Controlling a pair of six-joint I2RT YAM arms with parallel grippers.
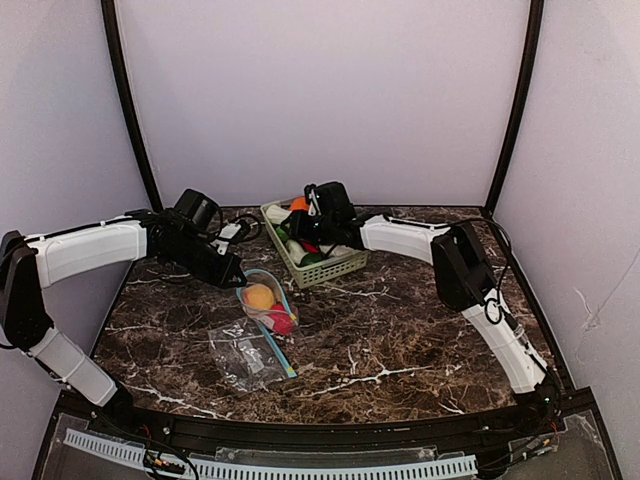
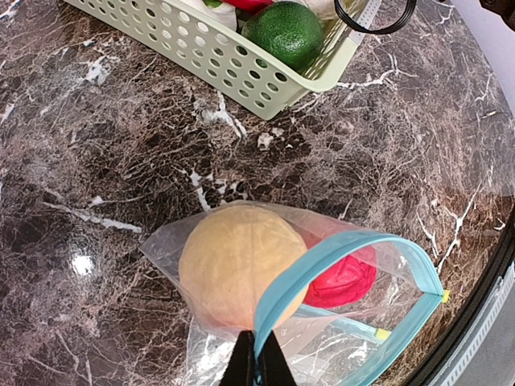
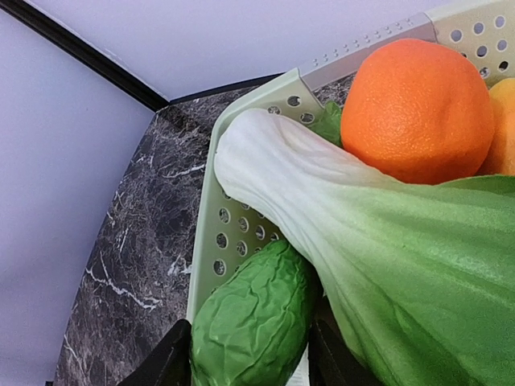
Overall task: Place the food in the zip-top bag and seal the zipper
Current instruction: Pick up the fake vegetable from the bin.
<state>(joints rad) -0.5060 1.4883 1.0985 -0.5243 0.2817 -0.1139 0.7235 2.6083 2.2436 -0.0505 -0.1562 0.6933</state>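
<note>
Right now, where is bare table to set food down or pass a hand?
Largest bare marble: front of the basket, right of the zip-top bag, inside the right arm. Smaller patch left of the empty bag. Crowded at back centre: left gripper on the bag rim, right gripper on a green vegetable in the basket.

A clear bag (image 1: 272,306) with a peach (image 1: 260,296) and a red apple (image 1: 282,321) inside lies on the dark table (image 1: 400,340), with a green basket (image 1: 335,268) at its one o'clock.

the marble table (image 1: 400,330) carries a basket (image 1: 335,268), a zip-top bag (image 2: 354,241) and crumpled plastic (image 1: 240,355).
</note>
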